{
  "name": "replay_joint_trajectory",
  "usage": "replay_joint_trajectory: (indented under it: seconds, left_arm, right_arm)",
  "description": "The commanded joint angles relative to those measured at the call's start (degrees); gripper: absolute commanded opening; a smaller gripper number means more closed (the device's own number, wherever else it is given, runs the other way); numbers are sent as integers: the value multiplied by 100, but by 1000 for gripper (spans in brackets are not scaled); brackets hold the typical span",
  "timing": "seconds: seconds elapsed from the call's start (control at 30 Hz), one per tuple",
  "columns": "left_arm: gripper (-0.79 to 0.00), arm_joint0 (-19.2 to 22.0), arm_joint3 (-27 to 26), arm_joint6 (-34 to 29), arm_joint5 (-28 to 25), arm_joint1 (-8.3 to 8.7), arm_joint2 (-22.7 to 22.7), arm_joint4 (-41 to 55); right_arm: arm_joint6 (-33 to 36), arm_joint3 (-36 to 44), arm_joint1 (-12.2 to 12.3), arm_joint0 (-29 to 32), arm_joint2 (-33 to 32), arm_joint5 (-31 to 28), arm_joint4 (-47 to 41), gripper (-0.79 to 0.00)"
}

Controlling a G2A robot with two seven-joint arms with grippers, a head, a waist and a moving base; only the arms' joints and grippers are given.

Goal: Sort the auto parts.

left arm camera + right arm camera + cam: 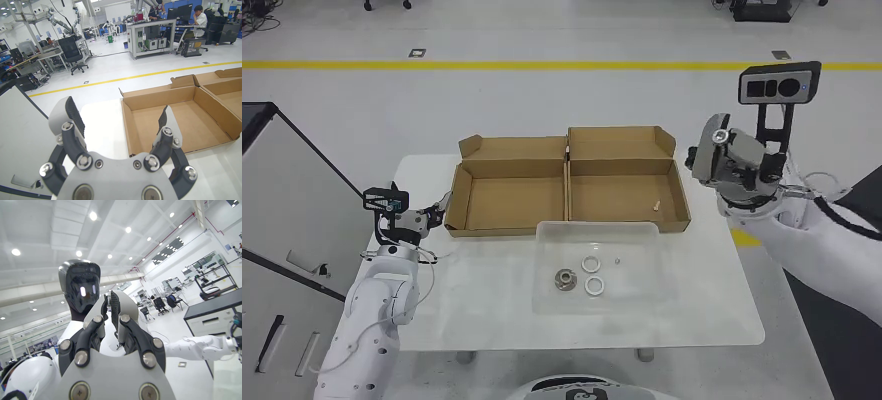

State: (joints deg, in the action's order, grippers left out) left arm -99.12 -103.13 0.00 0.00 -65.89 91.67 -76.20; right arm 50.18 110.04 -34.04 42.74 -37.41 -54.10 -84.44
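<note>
The left box (510, 200) and right box (622, 195) are matt brown cardboard; the tray (647, 235) is clear glossy plastic. The hub (564, 279) and the coiled part (108, 300) are bare metal. The table (712, 300) is smooth white.

Top down; left wrist shares box (512, 200); right wrist upward.

White table (712, 300) carried 2 open cardboard boxes, side by side and touching. The left box (512, 205) sat just ahead of the left gripper (439, 210), the right box (622, 195) beyond it. A clear tray (642, 290) lay against their near walls.
</note>
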Motion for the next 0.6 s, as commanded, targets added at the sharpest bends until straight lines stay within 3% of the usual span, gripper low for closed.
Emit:
replay_joint_trajectory:
  seconds: [0.0, 0.23, 0.37, 0.57]
  left_arm:
    - [0, 0, 0, 0, 0, 0, 0, 0]
    - [0, 0, 0, 0, 0, 0, 0, 0]
    - [0, 0, 0, 0, 0, 0, 0, 0]
    - [0, 0, 0, 0, 0, 0, 0, 0]
  right_arm:
    - [120, 13, -71, 107, -90, 119, -319, -785]
    - [519, -95, -387, 513, -530, 518, -952, -785]
    - [637, -279, -533, 654, -789, 637, -631, -785]
    - [631, -607, -645, 737, -1105, 644, 533, -785]
